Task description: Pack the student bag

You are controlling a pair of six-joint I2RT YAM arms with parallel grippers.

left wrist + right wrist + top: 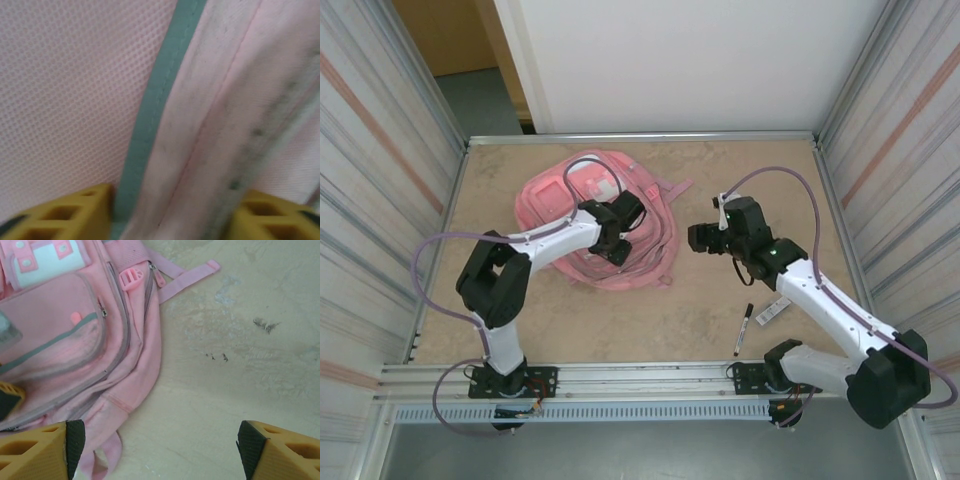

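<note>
**Bag lies left of the right tool, under the left tool; left arm nearer**

Room: a cell walled by ribbed metal panels on both sides, with a white board at the far end.

Surface: a beige, mottled tabletop [650,330], lightly scuffed, bare to the right of the bag.

Student bag [545,190]: laid flat, front up, at the far-left middle of the tabletop. Its long axis is judged to run roughly from far left to near right. A white patch [47,260] and zip pockets are seen on the front, and a pink strap [187,280] trails off to the right.

Left tool [172,210]: set down onto the bag, with pink fabric and a teal trim [150,125] lying between the yellow fingers. Whether the fabric is pinched cannot be told.

Right tool [160,440]: held wide, with nothing between the fingers, over bare tabletop just beside the bag's right edge. The bag lies to its left.

Small items: a marker pen [744,329] is noted near the right arm's base, well apart from the bag. A small white object [772,310] beside it is too small to identify.
</note>
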